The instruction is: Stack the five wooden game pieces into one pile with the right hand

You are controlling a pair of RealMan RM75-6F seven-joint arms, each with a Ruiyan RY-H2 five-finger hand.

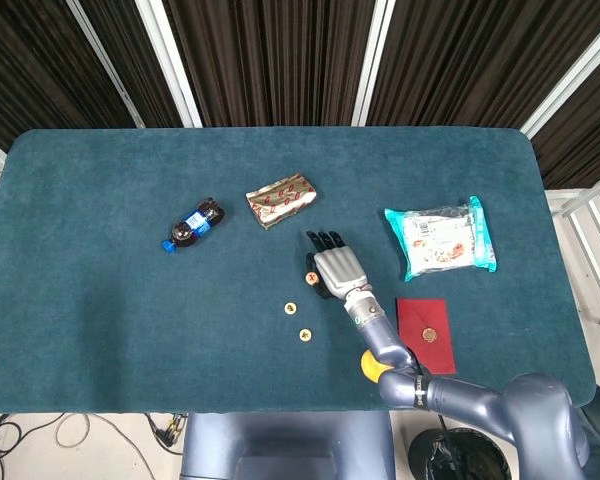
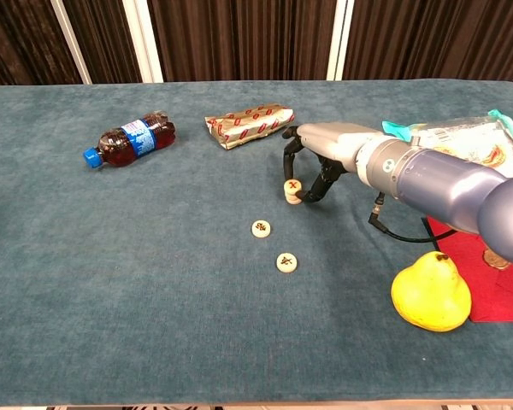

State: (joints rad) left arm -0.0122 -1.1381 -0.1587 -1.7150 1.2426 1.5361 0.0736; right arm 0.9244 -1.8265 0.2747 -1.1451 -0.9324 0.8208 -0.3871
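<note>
Pinching the top piece (image 2: 292,185) of the small pile (image 2: 291,195), the right hand (image 2: 318,162) should release gently; two loose pieces (image 2: 261,228) lie near that pile.

Two loose pieces (image 2: 261,228) before the pile (image 2: 291,191)

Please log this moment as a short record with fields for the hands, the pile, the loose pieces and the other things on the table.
right hand: over the pile, fingertips at its sides
left hand: just in view at the left edge
pile: pieces stacked under the right hand, red mark on top; count unclear
loose pieces: two flat on the cloth, one nearer the pile, one nearer the camera
bottle: lying on its side, far left
foil pack: behind the pile
snack bag: right side
pear: near edge, right
red envelope: beside the pear
</note>
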